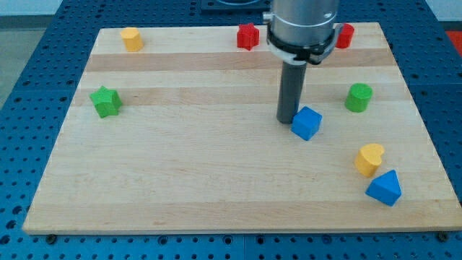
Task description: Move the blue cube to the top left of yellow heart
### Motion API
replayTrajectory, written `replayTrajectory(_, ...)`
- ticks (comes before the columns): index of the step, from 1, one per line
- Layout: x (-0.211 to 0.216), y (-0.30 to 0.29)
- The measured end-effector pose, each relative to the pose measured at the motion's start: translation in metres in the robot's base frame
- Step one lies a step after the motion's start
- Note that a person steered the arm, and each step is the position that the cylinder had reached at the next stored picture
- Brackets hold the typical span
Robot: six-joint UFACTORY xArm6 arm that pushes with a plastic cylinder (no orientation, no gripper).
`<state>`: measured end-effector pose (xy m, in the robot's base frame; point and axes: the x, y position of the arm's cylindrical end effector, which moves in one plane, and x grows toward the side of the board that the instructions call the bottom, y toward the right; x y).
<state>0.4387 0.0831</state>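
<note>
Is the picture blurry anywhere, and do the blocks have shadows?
Camera view: sharp all over, with even, soft light. The blue cube and yellow heart cast only faint shadows. My tip sits just left of the cube. No glare on the wooden board.

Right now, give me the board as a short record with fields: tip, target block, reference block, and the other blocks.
tip: my tip is at the blue cube's upper left edge, touching or nearly so
target: blue cube, up and left of the yellow heart, with a gap
reference: yellow heart, lower right area
beside heart: blue block, just below it
green: star on the view's left, cylinder on the right
top edge: yellow block, red block, second red block partly hidden by the arm
</note>
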Motion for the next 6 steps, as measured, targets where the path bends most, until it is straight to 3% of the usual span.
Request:
replayTrajectory(3,0.002,0.045)
replayTrajectory(6,0.007,0.033)
